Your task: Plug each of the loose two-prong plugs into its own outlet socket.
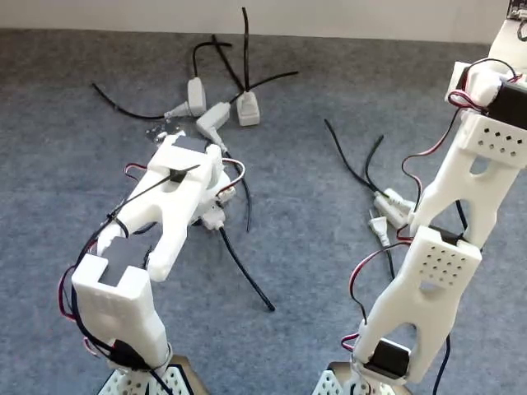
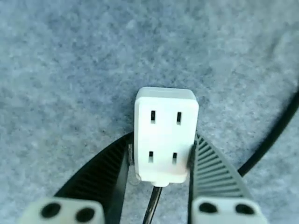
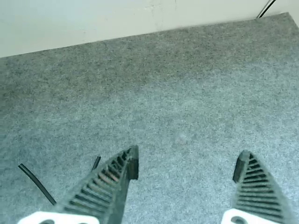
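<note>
My left gripper is shut on a white outlet socket block, one finger on each side. The block's face shows two pairs of slots, all unfilled, and it is resting on the grey carpet. In the high view the left arm covers this gripper, and the block's black cord trails toward the front. Three white two-prong plugs lie loose on the carpet beside the right arm. My right gripper is open over bare carpet with nothing between its fingers.
Three more white blocks with black cords lie clustered at the back of the carpet. Black cords run from the loose plugs toward the back. A pale wall borders the carpet's far edge.
</note>
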Robot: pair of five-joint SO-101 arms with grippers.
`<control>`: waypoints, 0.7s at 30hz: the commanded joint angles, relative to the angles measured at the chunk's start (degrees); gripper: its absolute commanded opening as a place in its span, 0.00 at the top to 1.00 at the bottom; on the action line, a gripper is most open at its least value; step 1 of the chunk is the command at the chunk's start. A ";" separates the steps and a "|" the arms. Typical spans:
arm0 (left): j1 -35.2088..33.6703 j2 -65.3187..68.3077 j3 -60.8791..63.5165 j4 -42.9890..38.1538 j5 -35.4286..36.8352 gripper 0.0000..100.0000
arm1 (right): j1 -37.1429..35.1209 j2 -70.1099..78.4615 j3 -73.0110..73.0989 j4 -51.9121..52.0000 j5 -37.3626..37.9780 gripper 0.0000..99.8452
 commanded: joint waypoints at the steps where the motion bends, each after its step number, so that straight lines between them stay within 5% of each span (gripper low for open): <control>1: -2.15 -0.13 -1.01 -0.09 5.01 0.98 | -1.89 -3.91 -0.57 1.36 0.88 0.68; 9: -3.30 -2.33 -3.82 3.08 3.78 0.98 | -7.78 -4.35 -0.92 6.99 6.15 0.68; 15: -4.18 -10.15 -10.95 14.15 -3.34 0.81 | -9.89 -4.26 4.26 7.52 6.86 0.68; 21: -7.43 -14.20 -10.95 15.30 -3.43 0.71 | -9.98 -5.49 16.57 7.60 21.45 0.68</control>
